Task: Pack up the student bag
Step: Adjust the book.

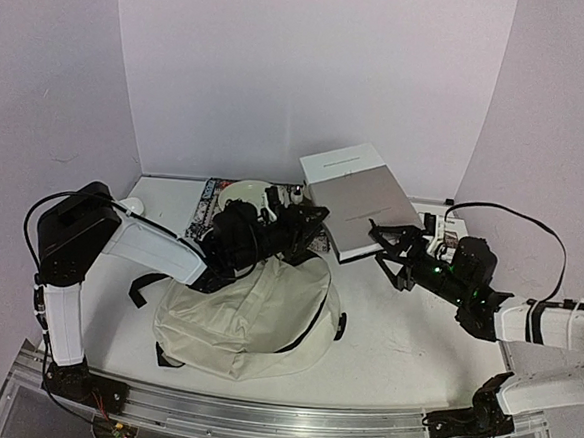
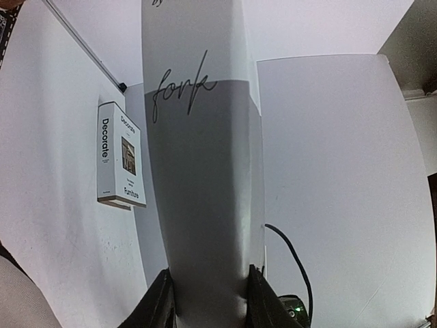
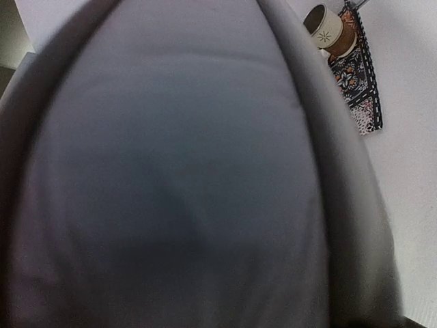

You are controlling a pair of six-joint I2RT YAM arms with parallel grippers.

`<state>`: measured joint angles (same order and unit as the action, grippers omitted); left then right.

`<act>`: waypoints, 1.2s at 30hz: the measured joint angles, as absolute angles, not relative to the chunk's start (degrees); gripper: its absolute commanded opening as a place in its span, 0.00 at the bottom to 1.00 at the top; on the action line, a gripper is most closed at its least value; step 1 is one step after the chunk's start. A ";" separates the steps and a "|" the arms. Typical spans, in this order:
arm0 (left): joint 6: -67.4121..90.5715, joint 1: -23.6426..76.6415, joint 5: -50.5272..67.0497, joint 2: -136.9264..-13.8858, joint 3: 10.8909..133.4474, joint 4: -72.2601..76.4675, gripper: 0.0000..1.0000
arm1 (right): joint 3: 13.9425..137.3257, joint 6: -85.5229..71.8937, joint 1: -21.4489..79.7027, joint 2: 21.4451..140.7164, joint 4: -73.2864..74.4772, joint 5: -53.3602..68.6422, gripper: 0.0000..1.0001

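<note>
**Top view**
- bag: student bag (image 1: 250,316), cream w/ black trim, lies slumped on counter (image 1: 404,337), front-centre, just below left arm's wrist.
- book: grey-and-white book (image 1: 359,196) behind and right of bag, betw. the two arms.
- left fingers (image 1: 310,218): at book's left edge, pinching it.
- right fingers (image 1: 385,244): spread wide at book's near edge; touching or not, can't tell.
- back: patterned flat item (image 1: 211,198) w/ round cream object (image 1: 249,191) at it, behind bag.

**Left wrist**
- book: fills centre, script word "fork" on white part, grey below; clamped betw. both black fingers at bottom edge.
- small book: white "Decorate" book (image 2: 119,157) to its left, apart.
- cable: black cable (image 2: 293,260), lower right.

**Right wrist**
- book: blurred grey surface v. close, fills nearly whole frame.
- top right: round cream object and patterned flat item on counter.
</note>
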<state>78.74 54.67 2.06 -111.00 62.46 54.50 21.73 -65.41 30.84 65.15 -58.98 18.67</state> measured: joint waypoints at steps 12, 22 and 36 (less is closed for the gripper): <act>79.39 54.76 -0.58 -111.00 62.50 56.79 0.17 | 26.19 -63.75 32.23 69.35 -63.20 15.36 0.63; 79.25 55.18 -1.96 -111.00 62.34 57.76 0.32 | 27.22 -64.40 32.58 69.87 -65.48 16.00 0.42; 74.09 55.72 -4.01 -108.62 55.54 58.99 0.68 | 27.22 -64.75 33.12 70.35 -64.27 16.08 0.31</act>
<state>74.09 55.72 -4.01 -108.62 55.54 58.99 27.22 -64.75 33.12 70.35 -64.27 16.08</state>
